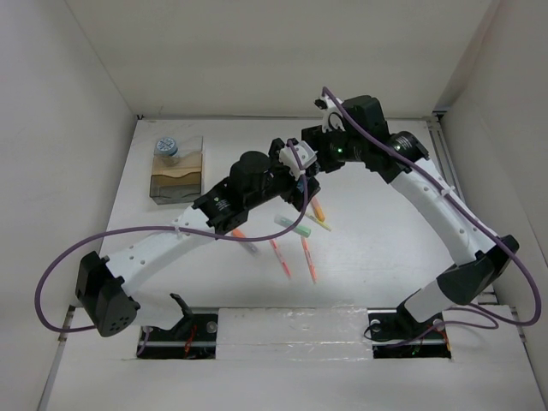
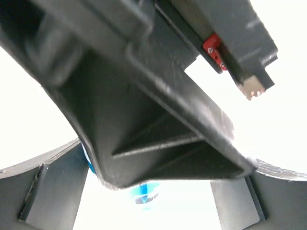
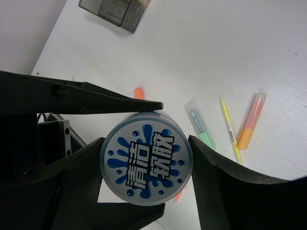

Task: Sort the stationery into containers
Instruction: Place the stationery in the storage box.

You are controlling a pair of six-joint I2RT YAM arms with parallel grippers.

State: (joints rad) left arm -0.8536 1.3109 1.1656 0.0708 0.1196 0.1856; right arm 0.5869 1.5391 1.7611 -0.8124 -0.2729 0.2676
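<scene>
Gripping a blue-and-white cylinder (image 3: pixel 146 165) in right gripper (image 3: pixel 147 143), pinched on both sides by the fingers (image 3: pixel 225 191), printed lid facing the wrist camera, up off the table (image 3: pixel 216 57). Reading left gripper (image 2: pixel 153 189) as open, with fingers (image 2: pixel 48 191) spread wide and nothing clamped, parked right up against the right gripper. Seeing only a sliver of blue between them in left wrist view. Noting dark wedges above and below the cylinder in right wrist view, likely the left fingers; cannot tell whether touching or just clear. Marking second cylinder (image 1: pixel 167 149) as already at the back end of the organiser tray (image 1: pixel 175 190), far left of table, well apart from both grippers. Logging pens loose on the table under the grippers: green highlighter (image 3: pixel 200 128), yellow pen (image 3: pixel 229 129), orange highlighter (image 3: pixel 250 122), none sorted.

Judging step as getting the held cylinder over to the left gripper. Flagging risks:
- Snagging the cylinder on a right finger when pulling the arms apart, given the tight spacing, and knocking it out of the pinch.
- Slipping or rotating in the grip, judging by a round smooth wall held at two narrow contacts.
- If dropped, likely to roll across the table, maybe into the pens, scattering them.
- Watch for arm-to-arm contact when passing it to the left gripper.
- Also possible: clipping the tray wall on later release and shoving the tray.
</scene>
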